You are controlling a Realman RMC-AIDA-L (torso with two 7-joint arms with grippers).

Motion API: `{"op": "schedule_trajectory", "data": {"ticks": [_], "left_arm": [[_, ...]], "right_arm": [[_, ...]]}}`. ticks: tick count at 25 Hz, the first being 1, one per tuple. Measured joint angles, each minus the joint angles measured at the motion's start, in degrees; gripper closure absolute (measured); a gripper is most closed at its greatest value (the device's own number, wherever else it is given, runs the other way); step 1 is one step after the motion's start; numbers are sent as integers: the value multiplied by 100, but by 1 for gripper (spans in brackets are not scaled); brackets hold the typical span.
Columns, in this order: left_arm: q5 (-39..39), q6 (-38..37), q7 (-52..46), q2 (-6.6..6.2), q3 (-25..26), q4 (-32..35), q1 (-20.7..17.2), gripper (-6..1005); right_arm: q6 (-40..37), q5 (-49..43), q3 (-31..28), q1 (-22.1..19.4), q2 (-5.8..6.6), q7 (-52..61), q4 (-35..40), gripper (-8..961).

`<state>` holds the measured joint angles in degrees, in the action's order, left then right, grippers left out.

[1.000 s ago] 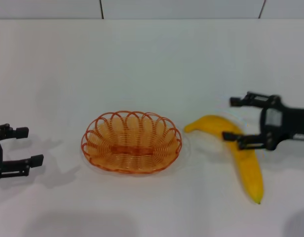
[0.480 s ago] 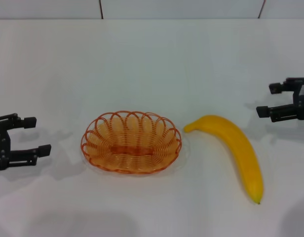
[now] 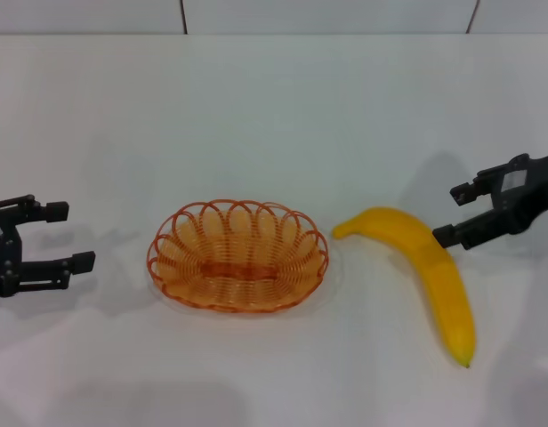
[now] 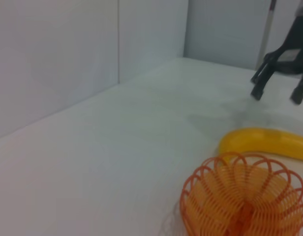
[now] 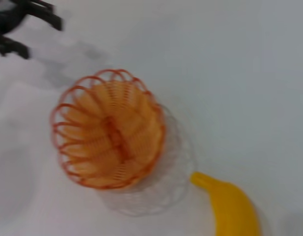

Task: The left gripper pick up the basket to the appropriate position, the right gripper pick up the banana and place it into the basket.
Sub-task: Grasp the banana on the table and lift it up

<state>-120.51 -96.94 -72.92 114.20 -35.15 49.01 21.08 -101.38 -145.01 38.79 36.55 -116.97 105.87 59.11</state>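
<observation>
Tabletop [image 3: 274, 116], white and bare, holds everything. Near its middle rests the orange wire basket [image 3: 237, 255], empty, and just to its right lies the banana [image 3: 430, 271], close to the basket's rim but apart from it. Neither has been lifted, so both steps remain. The left gripper [image 3: 44, 259] hovers well left of the basket, jaws spread, holding nothing. The right gripper [image 3: 465, 213] hangs beside the banana's upper curve, jaws spread, also empty. Both arms are cut off at the picture's edges; gripper heights above the table are hard to judge.
</observation>
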Motion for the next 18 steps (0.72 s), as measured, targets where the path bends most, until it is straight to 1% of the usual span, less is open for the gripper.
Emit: {"op": "schedule_trajectory", "data": {"ticks": [8,18], "left_arm": [[32,-27,-3,14,0,-6,52,150],[69,-44,-9,3,0,-6,55,151]], "right_arm": [[634,-52,548,118,14,308,-624,64],[759,-69,702,124,8,689,-679,64]]}}
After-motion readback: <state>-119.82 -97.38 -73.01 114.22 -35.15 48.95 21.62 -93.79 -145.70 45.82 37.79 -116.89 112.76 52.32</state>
